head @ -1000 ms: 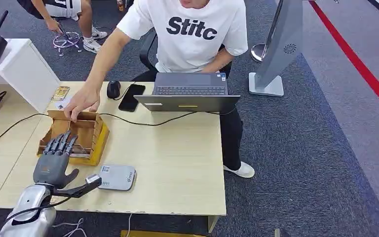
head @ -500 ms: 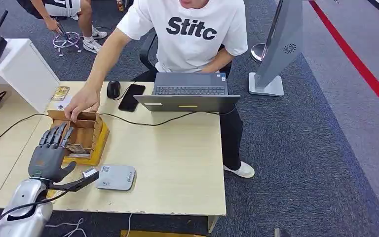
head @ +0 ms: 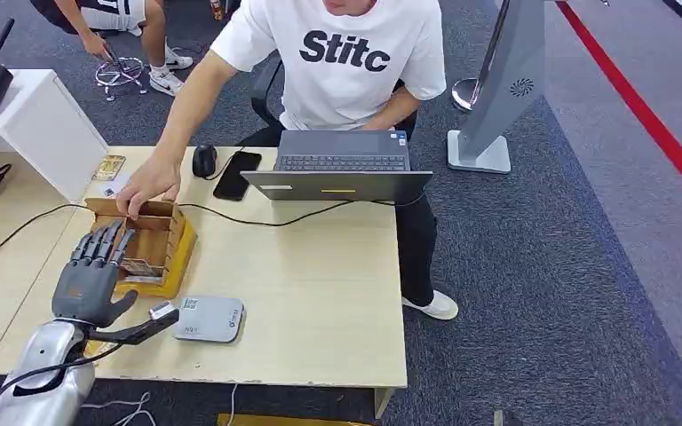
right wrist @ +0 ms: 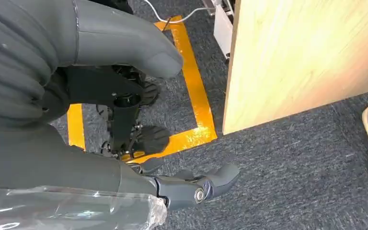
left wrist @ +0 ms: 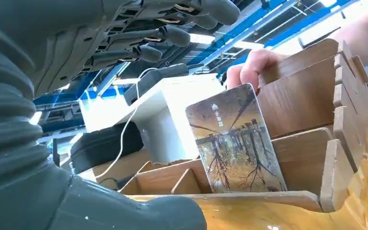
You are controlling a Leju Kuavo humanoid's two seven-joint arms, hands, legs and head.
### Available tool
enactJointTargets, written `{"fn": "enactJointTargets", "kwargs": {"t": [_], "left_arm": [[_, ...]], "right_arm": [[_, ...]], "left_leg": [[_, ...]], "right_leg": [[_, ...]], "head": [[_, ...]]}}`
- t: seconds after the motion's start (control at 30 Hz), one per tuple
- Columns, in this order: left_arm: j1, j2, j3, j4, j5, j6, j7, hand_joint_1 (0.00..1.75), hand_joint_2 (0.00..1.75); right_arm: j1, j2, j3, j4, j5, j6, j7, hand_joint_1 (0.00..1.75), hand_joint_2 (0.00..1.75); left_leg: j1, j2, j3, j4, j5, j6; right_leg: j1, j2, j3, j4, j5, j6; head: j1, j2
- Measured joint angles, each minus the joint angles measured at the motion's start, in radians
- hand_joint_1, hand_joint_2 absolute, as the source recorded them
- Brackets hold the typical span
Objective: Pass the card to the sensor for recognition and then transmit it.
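Head view is showing the left hand (head: 89, 282) hovering with fingers spread, holding nothing, over the wooden holder (head: 155, 240) on the desk (head: 320, 284), card (left wrist: 235, 141) standing upright in a slot just ahead of its fingers, sensor (head: 209, 319) lying beside its thumb, a person's hand (head: 146, 188) touching the holder's far edge, right hand (right wrist: 124, 120) hanging open above the floor.

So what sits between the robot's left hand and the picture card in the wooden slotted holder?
Nothing: in the left wrist view, the left hand hovers open, open air separating it from the picture card standing in the wooden slotted holder.

Brown tree-print card (left wrist: 235, 141); brown wooden rack (head: 155, 240); grey sensor (head: 209, 319).
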State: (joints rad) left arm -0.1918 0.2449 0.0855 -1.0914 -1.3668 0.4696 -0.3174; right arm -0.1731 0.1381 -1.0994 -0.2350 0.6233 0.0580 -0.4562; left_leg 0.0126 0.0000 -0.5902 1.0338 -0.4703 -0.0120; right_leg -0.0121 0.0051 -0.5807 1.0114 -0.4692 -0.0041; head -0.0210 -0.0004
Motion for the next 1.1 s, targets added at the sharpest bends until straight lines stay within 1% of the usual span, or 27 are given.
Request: {"fn": "enactJointTargets", "kwargs": {"t": [0.23,0.27,0.4,0.47,0.7,1.1], "left_arm": [[-0.052,0.008,0.000,0.041,0.015,-0.013,0.001,0.00,1.75],[-0.059,0.009,0.000,0.048,0.018,-0.023,0.002,0.00,1.75],[-0.125,0.018,0.001,0.106,0.063,-0.107,0.006,0.00,1.75],[-0.160,0.026,0.001,0.142,0.071,-0.126,0.004,0.00,1.75],[-0.209,0.034,0.001,0.198,0.071,-0.128,0.005,0.00,1.75],[-0.221,0.037,0.001,0.231,0.064,-0.127,0.016,0.00,1.75]], "right_arm": [[-0.002,0.000,0.003,0.000,0.002,0.000,0.001,0.00,1.75],[-0.002,0.000,0.003,0.000,0.003,0.000,0.001,0.00,1.75],[-0.009,0.000,0.009,0.000,0.011,-0.002,0.005,0.00,1.75],[-0.013,0.000,0.010,0.000,0.015,-0.003,0.008,0.00,1.75],[-0.017,0.000,0.012,0.000,0.017,-0.004,0.011,0.00,1.75],[-0.017,0.000,0.016,0.000,0.017,-0.001,0.012,0.00,1.75]], "left_leg": [[0.000,0.000,0.000,0.000,0.000,0.000],[0.000,0.000,0.000,0.000,0.000,0.000],[0.000,-0.001,0.000,0.000,0.000,0.000],[0.000,-0.001,0.000,0.000,0.000,0.000],[0.000,-0.001,0.000,0.000,0.001,0.000],[0.000,0.000,0.000,0.000,0.001,0.000]], "right_leg": [[0.000,0.000,0.000,0.000,0.000,0.000],[0.000,0.000,0.000,0.000,0.000,0.000],[0.000,-0.001,0.000,0.000,0.000,0.000],[0.000,-0.001,0.000,0.000,0.001,0.000],[0.000,-0.001,0.000,0.000,0.001,-0.001],[0.000,0.000,0.000,0.000,0.001,-0.001]], "head": [[0.000,0.000],[0.000,0.000],[0.000,0.000],[0.000,0.000],[0.000,0.000],[0.000,0.000]]}}
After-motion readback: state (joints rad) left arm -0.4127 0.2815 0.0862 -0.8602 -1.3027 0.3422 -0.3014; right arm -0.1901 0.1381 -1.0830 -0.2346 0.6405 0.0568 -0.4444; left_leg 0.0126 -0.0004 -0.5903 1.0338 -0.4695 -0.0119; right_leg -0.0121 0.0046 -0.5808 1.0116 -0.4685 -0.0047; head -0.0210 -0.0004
